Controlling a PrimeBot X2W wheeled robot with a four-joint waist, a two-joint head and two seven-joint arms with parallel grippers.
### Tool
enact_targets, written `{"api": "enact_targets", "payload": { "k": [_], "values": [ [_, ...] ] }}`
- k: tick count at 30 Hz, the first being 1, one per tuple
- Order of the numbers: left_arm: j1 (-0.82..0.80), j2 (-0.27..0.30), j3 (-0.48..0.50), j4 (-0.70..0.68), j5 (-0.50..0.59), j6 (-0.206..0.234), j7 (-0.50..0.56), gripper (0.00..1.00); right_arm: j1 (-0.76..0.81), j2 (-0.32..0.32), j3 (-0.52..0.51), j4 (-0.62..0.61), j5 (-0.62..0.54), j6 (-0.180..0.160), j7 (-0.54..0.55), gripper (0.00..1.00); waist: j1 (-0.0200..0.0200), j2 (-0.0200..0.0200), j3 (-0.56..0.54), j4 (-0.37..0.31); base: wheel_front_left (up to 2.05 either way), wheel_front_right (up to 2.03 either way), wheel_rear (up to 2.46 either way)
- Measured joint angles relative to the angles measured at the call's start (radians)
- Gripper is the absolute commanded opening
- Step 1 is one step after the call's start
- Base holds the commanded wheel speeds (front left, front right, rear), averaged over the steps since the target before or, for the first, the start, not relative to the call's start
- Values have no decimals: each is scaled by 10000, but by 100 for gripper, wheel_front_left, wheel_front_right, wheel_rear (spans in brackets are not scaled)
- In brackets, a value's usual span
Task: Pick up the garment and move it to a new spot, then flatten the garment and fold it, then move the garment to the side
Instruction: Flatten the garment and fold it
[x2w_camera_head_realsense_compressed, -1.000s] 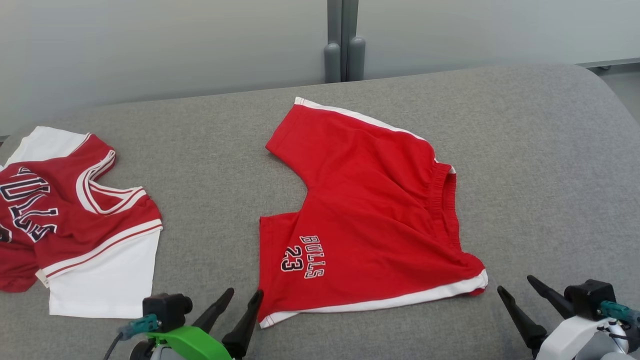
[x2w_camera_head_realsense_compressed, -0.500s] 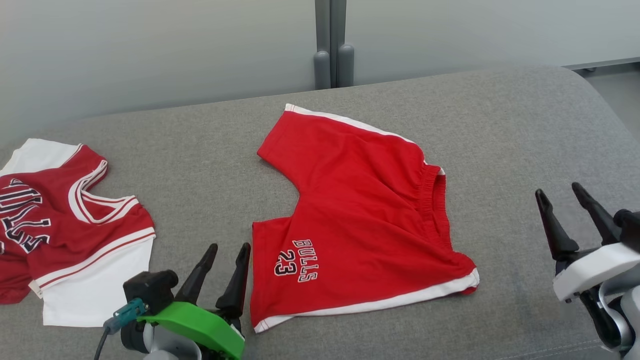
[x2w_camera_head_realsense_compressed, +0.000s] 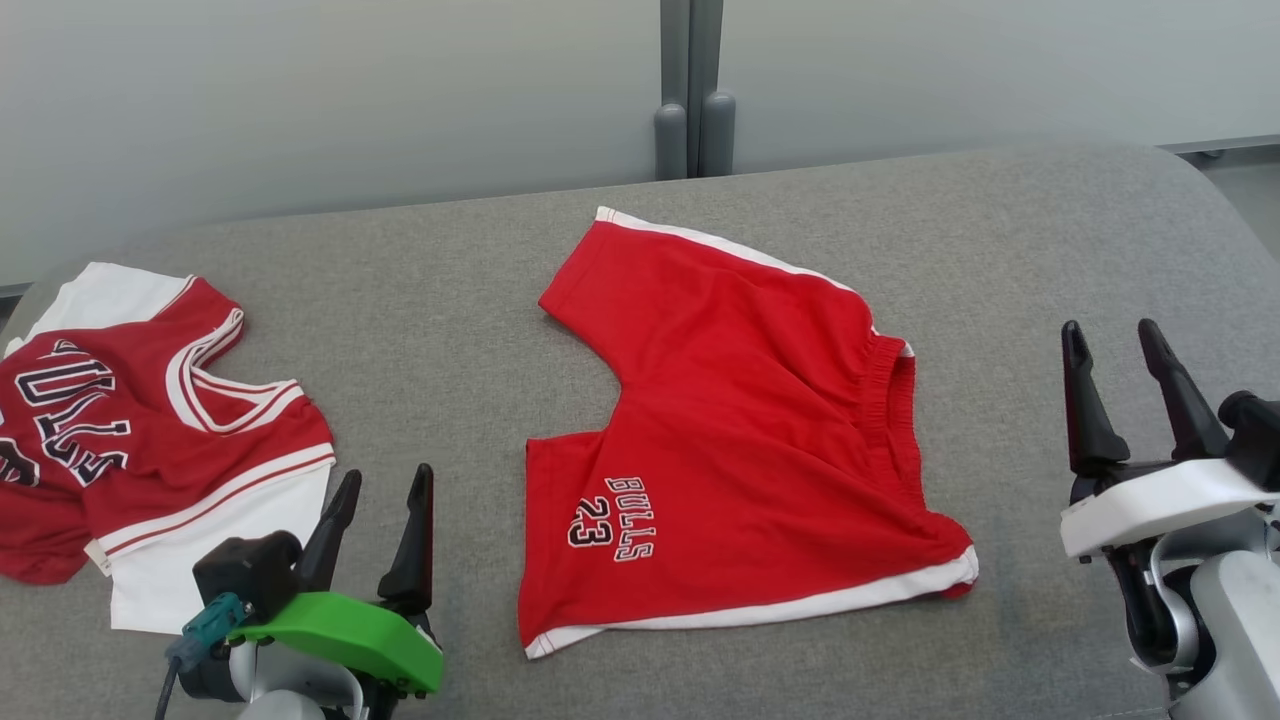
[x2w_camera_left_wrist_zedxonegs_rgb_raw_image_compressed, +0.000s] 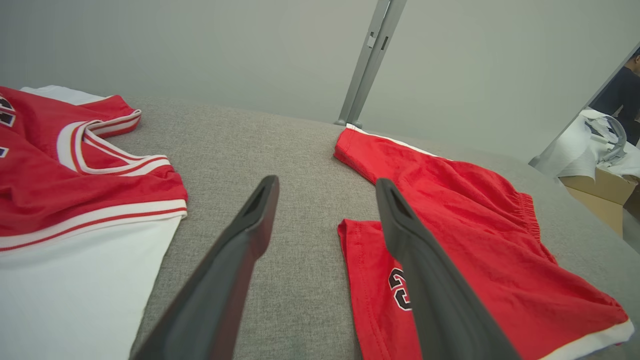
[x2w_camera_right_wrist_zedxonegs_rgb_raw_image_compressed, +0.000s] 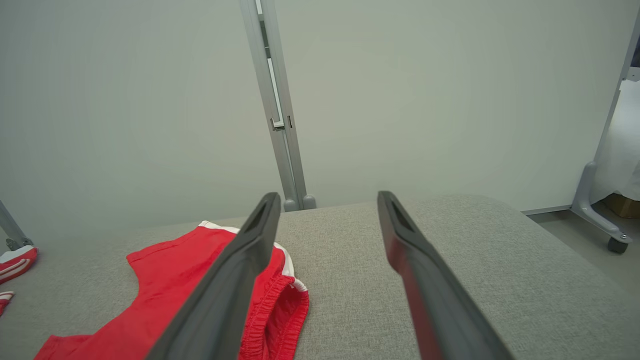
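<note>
The garment, a pair of red shorts (x2w_camera_head_realsense_compressed: 740, 400) with white trim and "BULLS 23" on one leg, lies spread flat in the middle of the grey padded surface (x2w_camera_head_realsense_compressed: 450, 300). Its waistband faces right and its legs face left. My left gripper (x2w_camera_head_realsense_compressed: 388, 475) stands open at the lower left, just left of the shorts' near leg, touching nothing. In the left wrist view my left gripper (x2w_camera_left_wrist_zedxonegs_rgb_raw_image_compressed: 326, 181) points past the hem of the shorts (x2w_camera_left_wrist_zedxonegs_rgb_raw_image_compressed: 450, 200). My right gripper (x2w_camera_head_realsense_compressed: 1108, 327) hovers open to the right of the waistband. From the right wrist, my right gripper (x2w_camera_right_wrist_zedxonegs_rgb_raw_image_compressed: 328, 195) points past the shorts (x2w_camera_right_wrist_zedxonegs_rgb_raw_image_compressed: 165, 280), over bare surface.
A red and white Bulls jersey (x2w_camera_head_realsense_compressed: 130, 420) lies rumpled at the surface's left end, close to my left gripper. A grey partition wall with a post (x2w_camera_head_realsense_compressed: 693, 90) runs along the far edge. The surface rounds off at the right, with floor (x2w_camera_head_realsense_compressed: 1250, 170) beyond.
My left gripper has drawn left, away from the shorts' near hem. My right gripper has risen and moved farther up the right side. The camera shifted slightly; the shorts lie as before.
</note>
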Motion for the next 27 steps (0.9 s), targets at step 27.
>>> {"api": "enact_targets", "payload": {
  "k": [27],
  "values": [
    [1175,-715,1783,-698,1760,102,-4,100,870,493,623,-13,-976,-84,-2,100,0,0,-109,189,0,0,0]
  ]
}}
